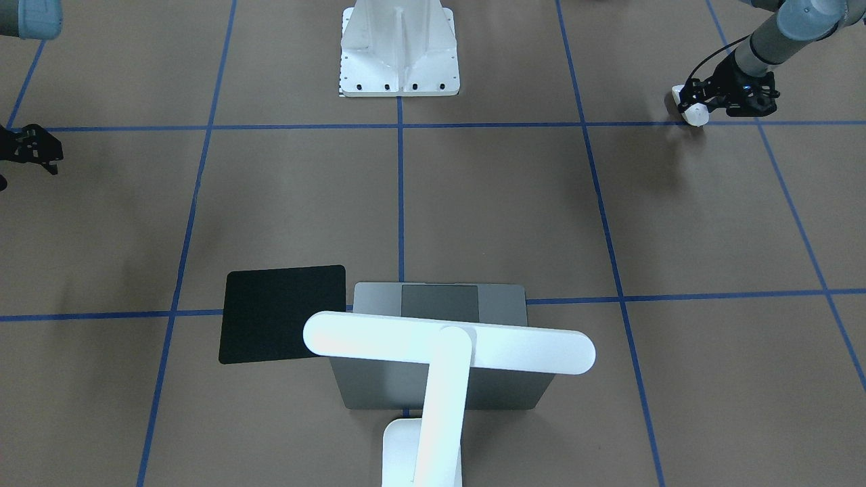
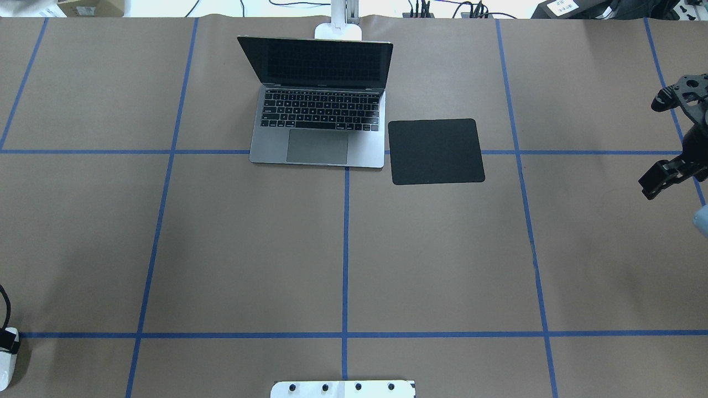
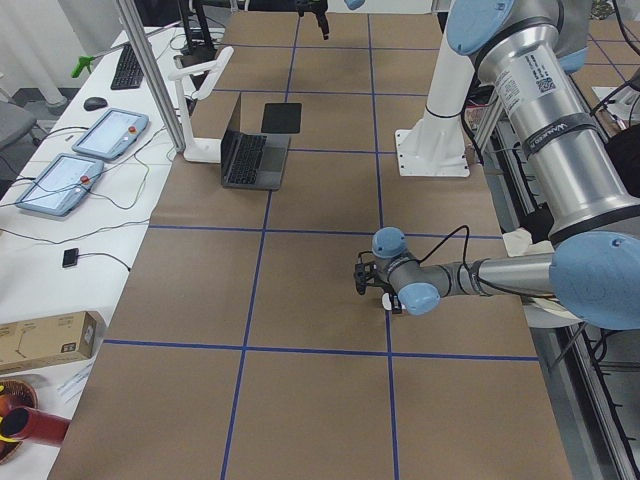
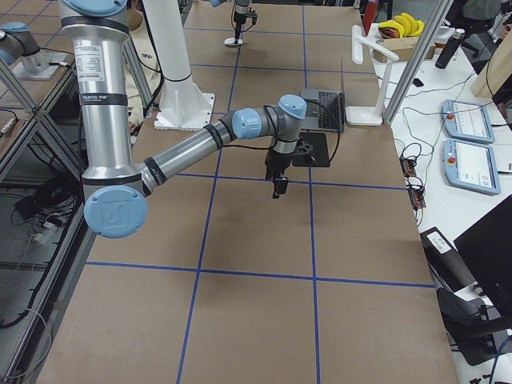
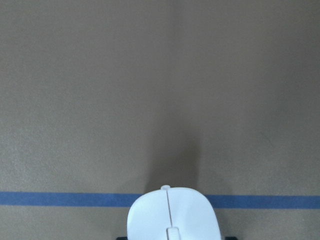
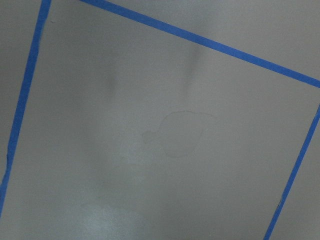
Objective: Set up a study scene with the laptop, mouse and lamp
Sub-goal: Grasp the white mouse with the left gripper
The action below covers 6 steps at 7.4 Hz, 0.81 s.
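The laptop (image 2: pixel 321 110) stands open at the far middle of the table, and the front-facing view shows its lid from behind (image 1: pixel 500 392). The lamp (image 1: pixel 446 341) stands behind it with its bar head over the laptop; the overhead view shows its base (image 2: pixel 338 30). The white mouse (image 1: pixel 693 113) is at the table's near left corner and also shows in the left wrist view (image 5: pixel 172 215). My left gripper (image 1: pixel 697 105) is closing on the mouse, low over the table. My right gripper (image 2: pixel 666 138) is open and empty at the right edge, above the table.
A thin black square pad (image 2: pixel 435 151) lies flat just right of the laptop. A white ribbed bracket (image 1: pixel 399 51) with a bolted plate stands at the table's near middle edge. Blue tape lines cross the brown table (image 2: pixel 343 249).
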Available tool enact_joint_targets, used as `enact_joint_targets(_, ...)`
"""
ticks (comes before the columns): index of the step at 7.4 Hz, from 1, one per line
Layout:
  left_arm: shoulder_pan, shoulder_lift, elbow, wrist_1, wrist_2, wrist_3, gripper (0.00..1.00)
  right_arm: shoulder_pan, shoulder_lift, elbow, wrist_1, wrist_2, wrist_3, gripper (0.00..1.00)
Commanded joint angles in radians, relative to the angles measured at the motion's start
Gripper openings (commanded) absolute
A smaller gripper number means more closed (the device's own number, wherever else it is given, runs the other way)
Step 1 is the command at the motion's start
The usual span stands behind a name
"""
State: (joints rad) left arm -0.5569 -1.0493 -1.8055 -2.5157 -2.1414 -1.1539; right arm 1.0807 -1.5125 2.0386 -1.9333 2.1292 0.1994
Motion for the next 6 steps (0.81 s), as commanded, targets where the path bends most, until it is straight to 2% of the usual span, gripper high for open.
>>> enact_joint_targets(1, 0.000, 0.000, 0.000, -0.002, 0.000, -0.003, 0.57, 0.001, 0.000, 0.000, -0.001, 0.000, 0.000, 1.00)
enact_joint_targets(4, -0.001, -0.003, -0.001, -0.009, -0.005, -0.004, 0.48, 0.001, 0.002, 0.002, -0.001, 0.000, 0.000, 1.00)
enact_joint_targets(6, -0.011, -0.012, -0.035, -0.011, -0.012, -0.004, 0.47, 0.001, 0.002, 0.002, -0.001, 0.000, 0.000, 1.00)
